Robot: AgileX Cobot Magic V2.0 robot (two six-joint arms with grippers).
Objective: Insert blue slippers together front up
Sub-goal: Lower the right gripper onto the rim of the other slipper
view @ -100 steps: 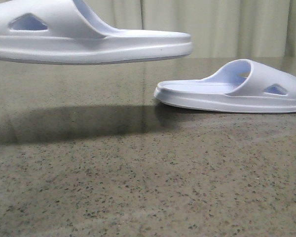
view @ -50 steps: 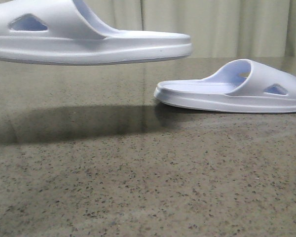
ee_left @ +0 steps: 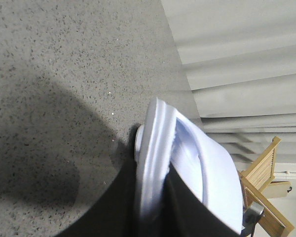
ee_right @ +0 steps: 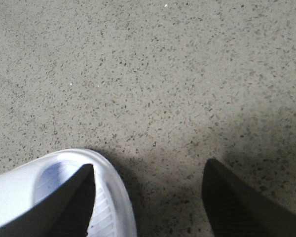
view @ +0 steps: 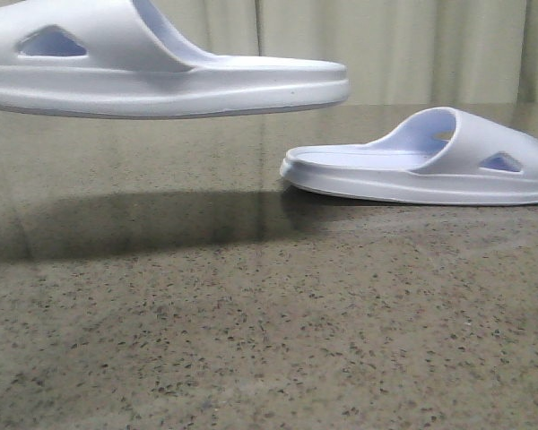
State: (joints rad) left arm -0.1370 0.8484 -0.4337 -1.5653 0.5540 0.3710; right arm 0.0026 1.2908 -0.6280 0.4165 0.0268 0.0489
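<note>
One pale blue slipper (view: pixel 161 76) hangs level in the air at the upper left of the front view, casting a shadow on the table. My left gripper (ee_left: pixel 155 173) is shut on the side edge of its sole (ee_left: pixel 150 148), with the strap (ee_left: pixel 212 168) beyond the fingers. The other slipper (view: pixel 430 166) lies flat on the table at the right. My right gripper (ee_right: pixel 150 168) is open just above one end of this slipper (ee_right: pixel 121 197), one finger (ee_right: pixel 76 197) over its ribbed footbed, the other over bare table. Neither gripper shows in the front view.
The speckled stone tabletop (view: pixel 251 340) stretches across the foreground. Pale curtains (view: pixel 386 45) hang behind its far edge. A wooden frame (ee_left: pixel 266 168) stands past the table in the left wrist view.
</note>
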